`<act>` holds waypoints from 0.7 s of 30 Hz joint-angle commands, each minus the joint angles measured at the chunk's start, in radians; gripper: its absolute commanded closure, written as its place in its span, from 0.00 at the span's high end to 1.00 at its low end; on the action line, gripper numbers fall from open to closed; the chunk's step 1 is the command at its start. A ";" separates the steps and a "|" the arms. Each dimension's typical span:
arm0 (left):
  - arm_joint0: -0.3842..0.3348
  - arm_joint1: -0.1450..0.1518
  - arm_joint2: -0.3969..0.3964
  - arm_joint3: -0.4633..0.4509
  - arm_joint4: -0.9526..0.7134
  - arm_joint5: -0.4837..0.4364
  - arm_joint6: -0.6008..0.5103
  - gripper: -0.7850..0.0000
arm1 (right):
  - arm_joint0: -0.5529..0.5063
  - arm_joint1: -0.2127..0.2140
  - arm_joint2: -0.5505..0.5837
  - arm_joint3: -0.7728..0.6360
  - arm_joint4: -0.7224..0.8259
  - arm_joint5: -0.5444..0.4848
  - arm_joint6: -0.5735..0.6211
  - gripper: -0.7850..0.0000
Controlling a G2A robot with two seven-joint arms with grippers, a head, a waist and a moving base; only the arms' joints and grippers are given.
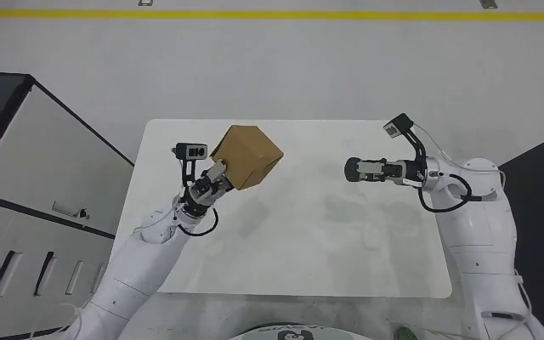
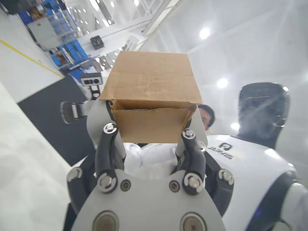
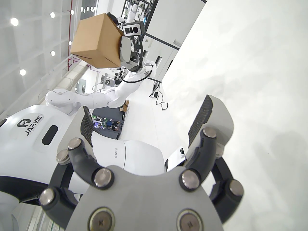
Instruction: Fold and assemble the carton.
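A: Since the left gripper (image 1: 215, 178) is clamped on the carton (image 1: 248, 156), which step would you say is in hand?
B: Late assembly, I'd judge. The fingers (image 2: 98, 123) pinch the end of the carton nearest the wrist, one on each side of a short flap (image 2: 149, 127). The carton hangs tilted in the air over the left part of the table (image 1: 340, 246).
A: Is it a box yet?
B: From above and from the right wrist it reads as a squared box with closed faces. From the left wrist, though, the gripped end looks unfinished. A wider flap (image 2: 151, 82) overhangs the short one, and a dark gap shows along the seam between them.
A: And the other hand?
B: The right gripper (image 1: 351, 168) is spread wide with nothing in it. It sits over the right part of the table, pointed toward the carton yet well apart from it.
A: So what does the next move call for?
B: Probably bringing the two together, so the free gripper can press or tuck that loose flap while the left one steadies the box. It would want a gentle push square to the flap, since thin board could crease or slip in the pinch
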 commanded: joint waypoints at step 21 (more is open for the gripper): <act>0.030 -0.013 -0.030 -0.054 -0.348 0.232 -0.249 0.00 | 0.000 0.000 0.000 0.000 0.000 0.000 0.000 1.00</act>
